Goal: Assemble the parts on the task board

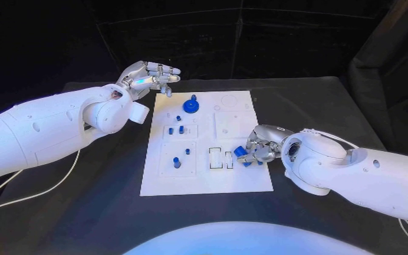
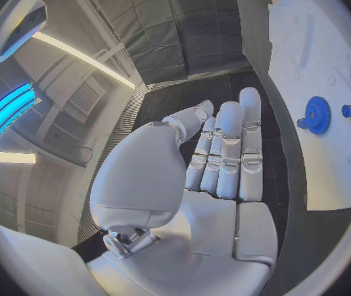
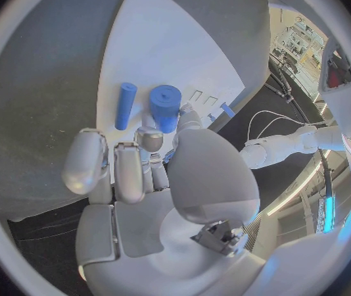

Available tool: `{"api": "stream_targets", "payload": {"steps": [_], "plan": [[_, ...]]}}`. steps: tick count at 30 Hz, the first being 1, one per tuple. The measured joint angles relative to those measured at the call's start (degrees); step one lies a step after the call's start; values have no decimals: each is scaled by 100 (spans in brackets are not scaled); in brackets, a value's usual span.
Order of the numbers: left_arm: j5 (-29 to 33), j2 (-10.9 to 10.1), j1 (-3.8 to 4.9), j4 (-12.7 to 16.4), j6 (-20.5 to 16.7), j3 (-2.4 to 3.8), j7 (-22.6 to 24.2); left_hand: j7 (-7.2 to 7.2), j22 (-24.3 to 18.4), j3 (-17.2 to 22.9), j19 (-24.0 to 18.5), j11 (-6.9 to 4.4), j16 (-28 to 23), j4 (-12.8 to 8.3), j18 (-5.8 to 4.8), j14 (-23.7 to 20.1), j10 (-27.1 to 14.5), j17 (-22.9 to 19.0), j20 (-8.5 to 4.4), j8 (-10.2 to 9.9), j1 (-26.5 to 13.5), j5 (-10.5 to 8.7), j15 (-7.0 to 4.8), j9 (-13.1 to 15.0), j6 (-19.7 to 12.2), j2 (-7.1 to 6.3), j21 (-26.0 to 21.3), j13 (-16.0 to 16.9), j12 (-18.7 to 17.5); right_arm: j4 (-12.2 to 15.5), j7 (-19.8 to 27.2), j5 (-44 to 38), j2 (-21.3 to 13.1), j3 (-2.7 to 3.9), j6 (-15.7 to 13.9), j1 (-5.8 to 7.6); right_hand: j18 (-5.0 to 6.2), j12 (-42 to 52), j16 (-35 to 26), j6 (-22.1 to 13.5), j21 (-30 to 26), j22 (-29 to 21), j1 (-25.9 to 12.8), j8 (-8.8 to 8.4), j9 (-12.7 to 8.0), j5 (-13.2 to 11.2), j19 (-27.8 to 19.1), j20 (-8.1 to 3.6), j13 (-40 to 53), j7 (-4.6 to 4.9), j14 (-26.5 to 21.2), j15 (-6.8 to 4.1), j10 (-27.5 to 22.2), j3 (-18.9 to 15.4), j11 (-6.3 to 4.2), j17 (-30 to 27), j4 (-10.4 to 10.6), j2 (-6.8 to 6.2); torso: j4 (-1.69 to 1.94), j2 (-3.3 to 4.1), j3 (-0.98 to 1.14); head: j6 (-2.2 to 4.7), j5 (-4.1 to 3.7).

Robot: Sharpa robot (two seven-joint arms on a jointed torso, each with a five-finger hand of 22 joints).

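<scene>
The white task board (image 1: 208,175) lies mid-table. My right hand (image 1: 263,144) hovers at its right edge, fingers curled over blue parts (image 1: 242,151). In the right wrist view the thumb and one fingertip (image 3: 148,138) close on a thick blue cylinder (image 3: 165,105), and a thin blue rod (image 3: 125,105) lies beside it on the board (image 3: 184,39). My left hand (image 1: 151,78) hovers over the board's far left corner, fingers (image 2: 229,151) straight, holding nothing. A blue gear (image 1: 191,106) (image 2: 317,115) sits near that corner with a small blue peg (image 2: 347,110) beside it.
Short blue pegs stand in the board's left column (image 1: 176,130) (image 1: 176,162). Rectangular slots (image 1: 221,159) sit near the board's middle, just left of my right hand. A white cable (image 1: 38,190) lies on the black table at the left.
</scene>
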Motion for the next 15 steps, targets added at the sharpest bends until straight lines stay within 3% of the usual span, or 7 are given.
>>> {"api": "stream_targets", "payload": {"steps": [8,15], "plan": [[0,-16,0,4,12,0,-13,0,0,0,0,0,0,0,0,0,0,0,0,0,0,0,0,0,0,0,0,0,0,-63,-108,-214,120,36,54,-40,0,-22,0,-4,0,11,13,116,50,1,0,0,34,-4,0,0,-21,0,-21,-1,0,13,2,-1,0,-8,22],[0,-27,0,7,21,0,-23,21,-8,0,0,0,0,0,0,0,-42,-15,0,0,0,0,0,0,-21,0,0,-7,0,-1,-127,-312,87,29,-40,-81,0,-12,28,-95,42,77,169,229,117,320,0,0,192,-15,0,0,-21,-1,-21,46,1,169,-10,-3,3,1,33]]}}
